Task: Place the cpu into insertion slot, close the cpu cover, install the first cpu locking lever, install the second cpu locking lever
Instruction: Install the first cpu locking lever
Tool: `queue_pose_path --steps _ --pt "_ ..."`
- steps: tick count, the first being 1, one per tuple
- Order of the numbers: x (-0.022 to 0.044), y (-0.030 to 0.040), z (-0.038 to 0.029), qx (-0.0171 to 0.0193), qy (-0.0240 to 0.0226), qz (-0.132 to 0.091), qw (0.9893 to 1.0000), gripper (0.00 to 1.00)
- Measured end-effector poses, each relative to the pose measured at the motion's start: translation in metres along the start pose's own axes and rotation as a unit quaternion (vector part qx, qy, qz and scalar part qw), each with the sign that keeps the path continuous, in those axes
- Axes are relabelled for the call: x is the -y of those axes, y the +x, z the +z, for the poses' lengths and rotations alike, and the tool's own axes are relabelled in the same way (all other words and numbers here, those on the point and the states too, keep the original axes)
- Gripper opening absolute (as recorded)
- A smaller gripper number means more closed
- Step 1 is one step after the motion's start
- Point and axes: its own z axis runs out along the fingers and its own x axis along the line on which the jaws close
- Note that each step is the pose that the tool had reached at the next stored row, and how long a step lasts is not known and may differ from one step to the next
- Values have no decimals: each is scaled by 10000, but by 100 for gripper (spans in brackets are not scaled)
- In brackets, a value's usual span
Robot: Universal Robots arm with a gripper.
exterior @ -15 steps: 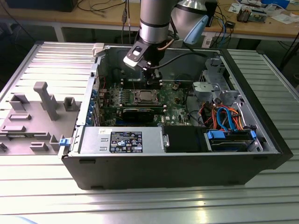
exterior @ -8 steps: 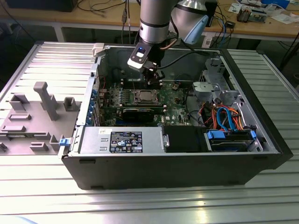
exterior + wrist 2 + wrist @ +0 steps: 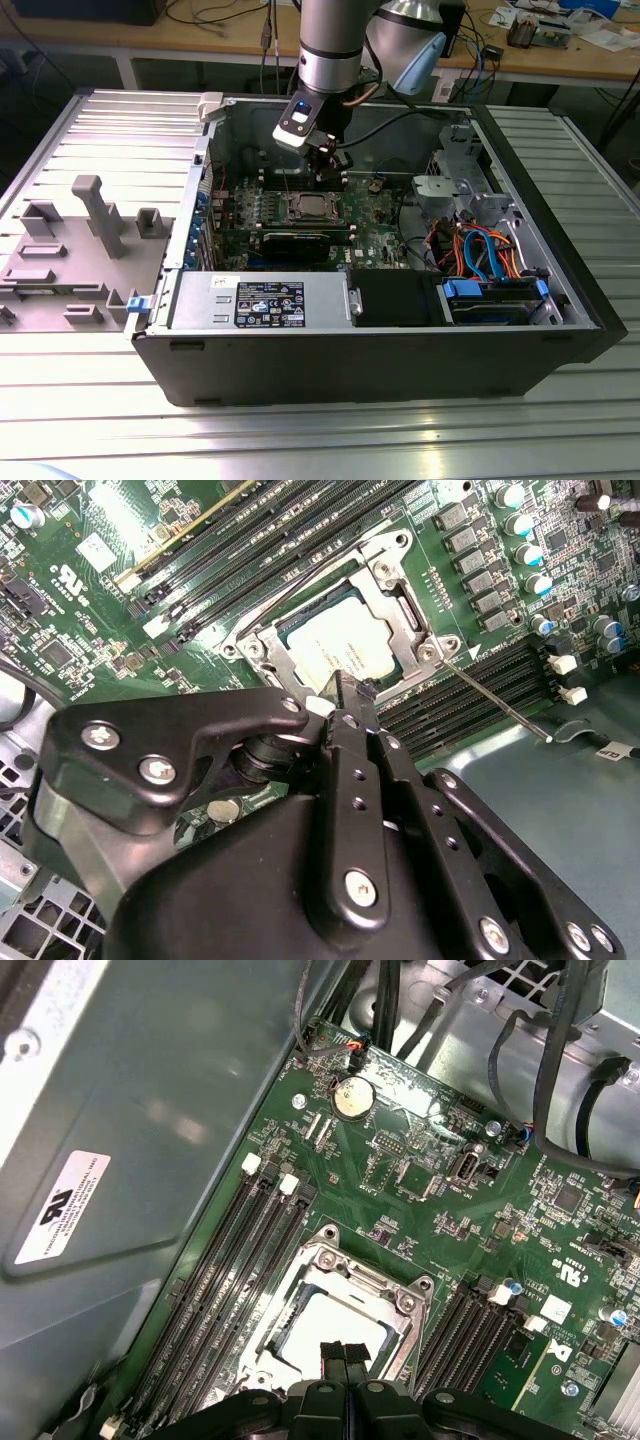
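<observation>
Ribbed metal table (image 3: 320, 440) all around, grey plastic holders (image 3: 70, 250) on the exterior view's left, wooden bench (image 3: 200, 45) behind with cables (image 3: 215, 15) strewn over it.

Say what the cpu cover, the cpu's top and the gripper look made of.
The cpu cover: bare metal, probably stamped steel; bright silver with sharp glints on its bent edges. The cpu: dull silver metal top, a soft washed-out sheen. The gripper: black matte parts, coated metal or hard plastic, I cannot tell; silver screw heads stud it.
</observation>
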Motion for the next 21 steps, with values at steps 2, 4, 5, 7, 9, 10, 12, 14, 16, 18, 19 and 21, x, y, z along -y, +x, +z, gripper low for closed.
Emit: queue_pose_path --steps 2,4,5,7,9,10,12,14,16,18,19,21 --pt "0 0 0 0 0 0 10000 11" --pt "0 0 0 0 0 -1 10000 11" --pt "0 0 0 0 0 -1 10000 11" --pt "0 0 0 0 0 -19 10000 11" --pt "0 0 0 0 0 -68 10000 11" --pt "0 0 0 1 0 -122 9999 11" --pt "1 -1 0 2 1 -341 9994 11" --pt "0 0 2 4 1 -572 9984 11" --pt "4 -1 3 3 0 -655 9979 11" --pt "6 -5 3 4 0 -656 9978 11" --pt "7 -8 2 4 1 -656 9978 11" --pt "11 -14 2 4 1 -656 9978 11"
